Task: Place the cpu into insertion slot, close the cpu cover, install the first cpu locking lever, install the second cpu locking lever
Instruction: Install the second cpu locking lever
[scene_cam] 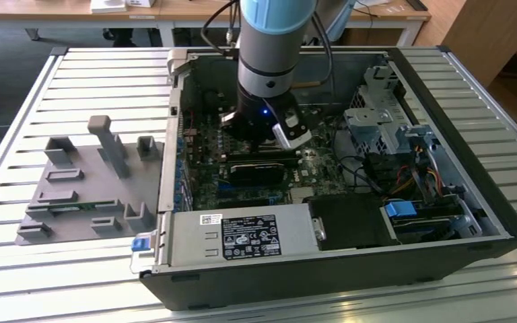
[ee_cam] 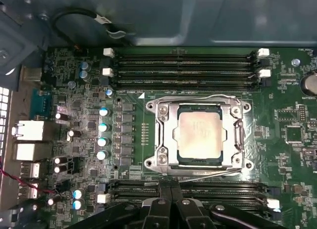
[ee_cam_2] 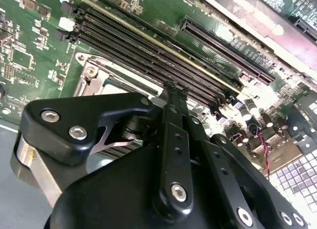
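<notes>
The cpu, a dull silver square, lies flat in the insertion slot, of which just a dark rim shows around the chip. The cpu cover, a silver frame, lies down flat around the chip. Thin wire levers run along two opposite sides of the frame; whether they are latched I cannot tell. My gripper hovers beside the socket over the memory slots, shut with nothing between its fingers. In the second wrist view the gripper has its tips pressed together beside a corner of the cover. In the exterior view the gripper reaches down into the open case.
Long black memory slots flank the socket on two sides. Capacitors and rear ports stand near it, and a black cable loops by the case wall. A power supply, drive cage and grey fixture plate surround the work area.
</notes>
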Controlling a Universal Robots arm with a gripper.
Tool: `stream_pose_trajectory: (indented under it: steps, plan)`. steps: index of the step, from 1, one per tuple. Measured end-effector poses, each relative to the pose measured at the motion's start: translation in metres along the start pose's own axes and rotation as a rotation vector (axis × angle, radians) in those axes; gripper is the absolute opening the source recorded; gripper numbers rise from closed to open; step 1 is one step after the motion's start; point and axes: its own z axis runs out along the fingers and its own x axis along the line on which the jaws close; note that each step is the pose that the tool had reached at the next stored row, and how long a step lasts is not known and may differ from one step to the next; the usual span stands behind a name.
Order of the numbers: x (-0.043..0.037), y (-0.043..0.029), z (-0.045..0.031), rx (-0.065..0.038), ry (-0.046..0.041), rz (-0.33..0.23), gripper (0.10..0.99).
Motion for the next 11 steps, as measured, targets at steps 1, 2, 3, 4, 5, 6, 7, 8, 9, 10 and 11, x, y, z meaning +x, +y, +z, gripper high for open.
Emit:
stream_pose_trajectory:
  steps: [1, 2, 3, 4, 5, 6, 7, 8, 9, 10, 11]
  plan:
    - [0.0006, -0.0001, 0.0006, -0.001, 0.0001, 0.000, 0.106]
    - [0.0010, -0.0003, 0.0015, -0.002, 0.0001, 0.000, 0.106]
    - [0.0014, -0.0004, 0.0027, -0.004, 0.0001, 0.000, 0.106]
    - [0.0020, -0.0007, 0.0041, -0.006, 0.0001, 0.000, 0.106]
    - [0.0022, -0.0009, 0.0053, -0.007, 0.0002, 0.000, 0.106]
    - [0.0023, -0.0011, 0.0068, -0.009, 0.0002, 0.000, 0.106]
    - [0.0023, -0.0013, 0.0083, -0.011, 0.0002, 0.000, 0.106]
    - [0.0023, -0.0015, 0.0097, -0.012, 0.0002, 0.000, 0.106]
    - [0.0024, -0.0017, 0.0106, -0.015, 0.0002, 0.000, 0.106]
    - [0.0026, -0.0018, 0.0112, -0.017, 0.0003, 0.000, 0.106]
    - [0.0027, -0.0019, 0.0116, -0.019, 0.0003, -0.001, 0.106]
